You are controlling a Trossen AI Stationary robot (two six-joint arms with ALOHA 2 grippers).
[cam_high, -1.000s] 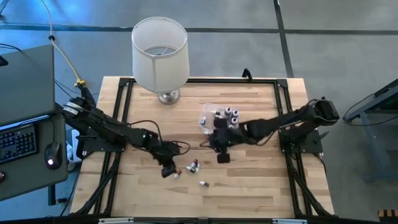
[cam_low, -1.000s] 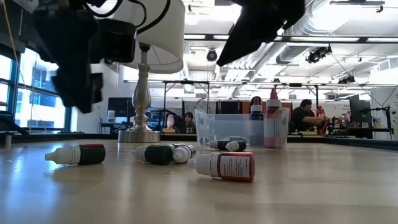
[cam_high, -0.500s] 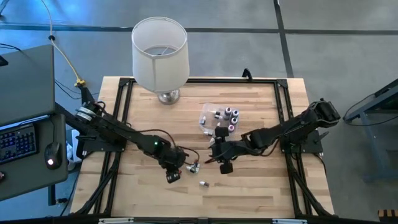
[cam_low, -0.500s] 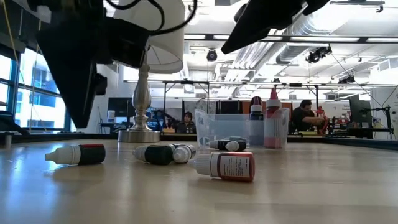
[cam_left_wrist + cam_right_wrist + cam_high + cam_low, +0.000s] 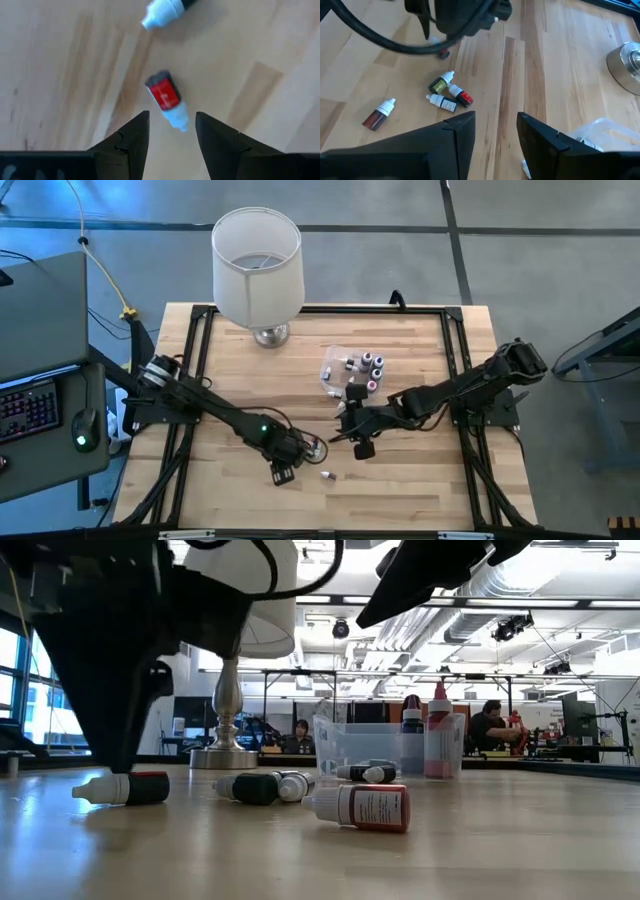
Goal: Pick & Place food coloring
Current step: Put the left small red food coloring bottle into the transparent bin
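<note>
The clear tub point(image 5: 348, 370) sits on the bench point(image 5: 400, 490) in front of the lamp point(image 5: 257, 265), holding several upright food coloring bottles point(image 5: 368, 364).

Toward the front edge from the tub, loose bottles lie on their sides: a small cluster point(image 5: 448, 93), a lone reddish bottle point(image 5: 378, 114), and one red-bodied bottle point(image 5: 167, 99) with a white cap.

The left hand point(image 5: 170, 131) is low over that red bottle, fingers parted on either side of its cap end, gripping nothing.

The right hand point(image 5: 495, 131) hangs just in front of the tub, raised off the bench, fingers apart and empty.
</note>
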